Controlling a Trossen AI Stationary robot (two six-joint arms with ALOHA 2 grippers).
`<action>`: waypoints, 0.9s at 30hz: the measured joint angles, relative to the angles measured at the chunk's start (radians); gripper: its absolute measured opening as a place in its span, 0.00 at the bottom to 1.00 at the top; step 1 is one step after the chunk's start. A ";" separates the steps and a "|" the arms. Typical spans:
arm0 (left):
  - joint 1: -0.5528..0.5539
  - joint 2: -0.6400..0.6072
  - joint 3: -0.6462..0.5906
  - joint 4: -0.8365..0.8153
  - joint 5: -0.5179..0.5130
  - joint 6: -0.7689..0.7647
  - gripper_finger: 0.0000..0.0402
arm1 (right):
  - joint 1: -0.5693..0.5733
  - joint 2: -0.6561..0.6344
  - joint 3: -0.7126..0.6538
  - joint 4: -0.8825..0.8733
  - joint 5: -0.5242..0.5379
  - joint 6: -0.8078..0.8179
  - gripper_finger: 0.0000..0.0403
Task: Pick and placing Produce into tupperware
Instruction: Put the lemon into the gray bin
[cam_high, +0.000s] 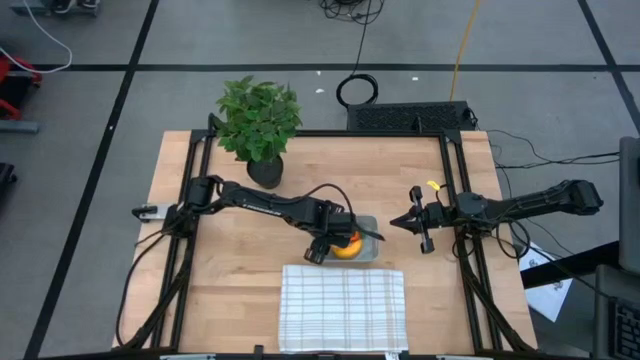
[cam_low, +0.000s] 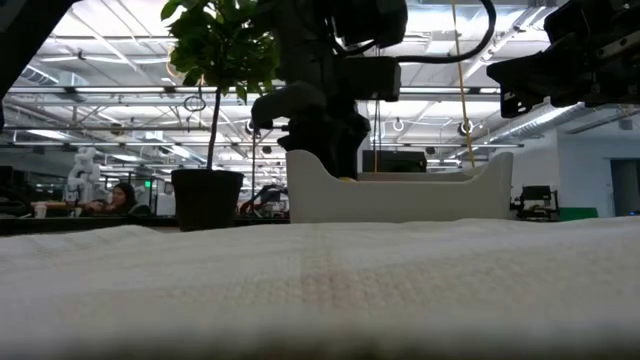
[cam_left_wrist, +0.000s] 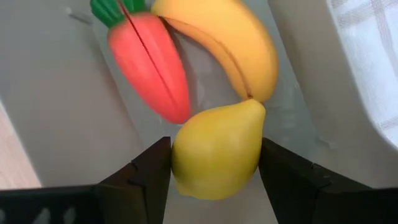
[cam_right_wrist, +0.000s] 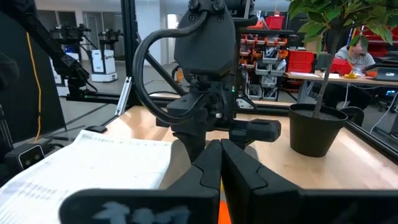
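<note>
A pale wooden table (cam_high: 230, 280) is seen on a grey floor, a busy workshop behind. The left gripper (cam_left_wrist: 214, 171) is clamped on the small yellow lemon (cam_left_wrist: 216, 149) inside the translucent grey-clear tupperware (cam_high: 368, 226), beside the orange carrot (cam_left_wrist: 149, 65) and curved banana (cam_left_wrist: 230, 40). The right gripper (cam_right_wrist: 221, 171) is parked nearby, fingers together. The tupperware's contents are mostly hidden from above.

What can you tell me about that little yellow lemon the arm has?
The lemon is a small, smooth toy of glossy yellow plastic, rounded with a pointed nub at one end. It sits between the left gripper's two dark fingers, inside the tupperware. Its nub meets the banana's tip, and the carrot lies just beside it. From above it is mostly hidden under the arm.
</note>
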 joint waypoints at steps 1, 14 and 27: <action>0.000 0.000 0.000 -0.001 0.001 -0.001 0.52 | 0.000 0.000 0.000 0.000 0.000 0.000 0.00; 0.001 0.000 -0.001 0.002 0.010 -0.017 0.52 | 0.000 0.000 0.000 -0.001 0.000 0.008 0.00; 0.001 0.000 -0.001 0.002 0.054 0.039 0.52 | 0.000 0.000 0.000 -0.004 0.000 0.008 0.00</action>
